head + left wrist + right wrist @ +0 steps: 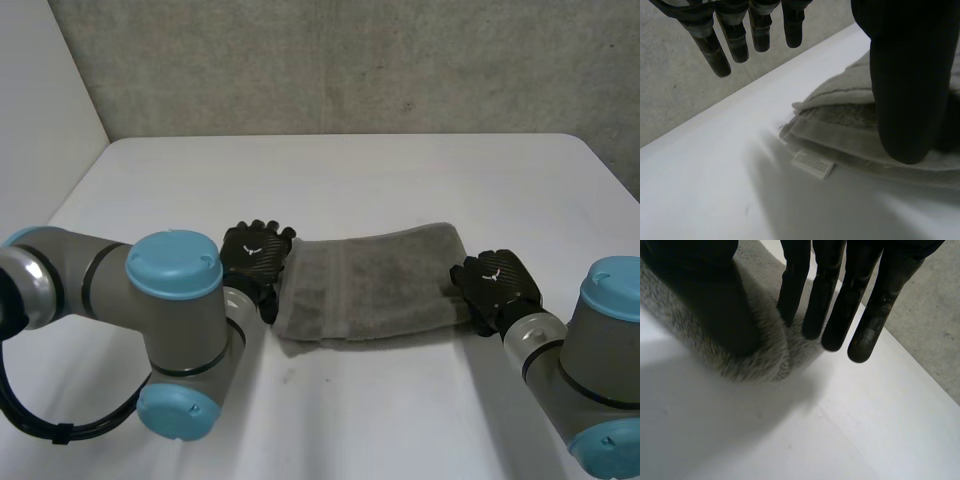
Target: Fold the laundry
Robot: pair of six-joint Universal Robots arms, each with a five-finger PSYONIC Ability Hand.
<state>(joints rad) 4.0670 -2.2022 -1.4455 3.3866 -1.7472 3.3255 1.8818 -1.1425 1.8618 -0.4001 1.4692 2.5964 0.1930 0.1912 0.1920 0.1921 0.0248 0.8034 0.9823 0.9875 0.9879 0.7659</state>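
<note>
Both ends of the folded towel (375, 285), mid-frame, are flanked by the left hand (256, 252) and right hand (495, 282), fingers straight, only the right end gripped; layers could be dragged askew by uneven pulls.

Soft, even light from above, bright on the white bench (350, 180). Grey and dimmer on the wall (670, 85) beyond the left fingers (712, 52). Dull sheen on the tips of the right fingers (860, 342). Thin dark shadow under the near edge of the towel (380, 280), between the two sets of fingers.
</note>
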